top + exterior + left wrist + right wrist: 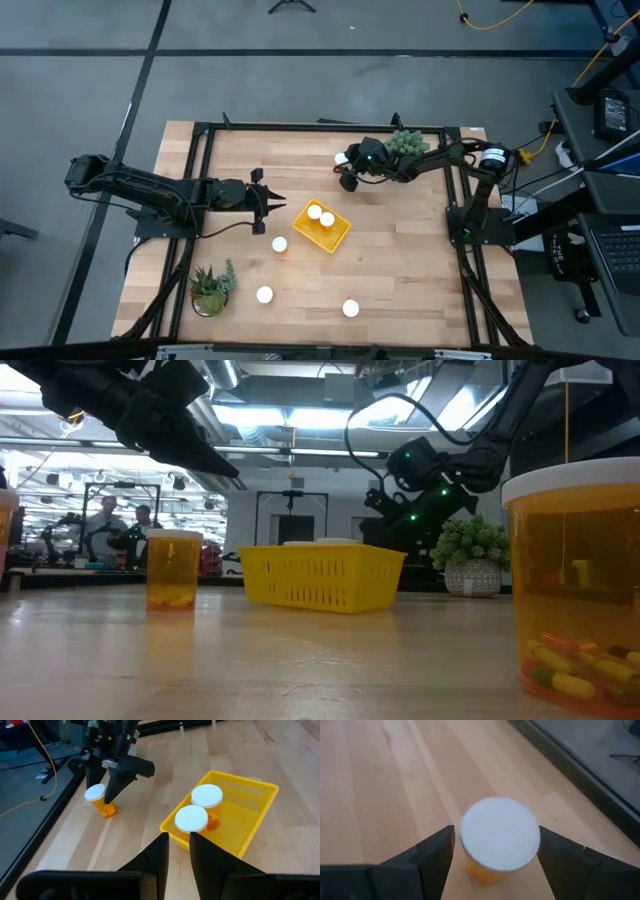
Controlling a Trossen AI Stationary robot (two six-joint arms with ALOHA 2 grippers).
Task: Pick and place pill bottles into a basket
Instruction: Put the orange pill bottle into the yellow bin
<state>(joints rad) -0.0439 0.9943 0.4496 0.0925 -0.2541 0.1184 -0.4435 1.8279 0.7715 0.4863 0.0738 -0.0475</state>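
Note:
The yellow basket (337,236) stands mid-table with two pill bottles (314,212) (327,219) upright in it. Another bottle (342,158) stands upright on the table at the far side. My right gripper (496,855) is open, its fingers on either side of this bottle's white cap (500,832). I cannot tell whether they touch it. My left gripper (178,851) hovers just left of the basket (250,795), empty, fingers nearly together. Three more bottles (279,244) (264,295) (350,308) stand on the near half of the table.
A potted plant (210,288) stands at the near left. Another plant (405,142) stands at the far edge beside my right arm. Black frame rails (200,170) run along the table's left, right and far sides. People show in the room beyond (105,520).

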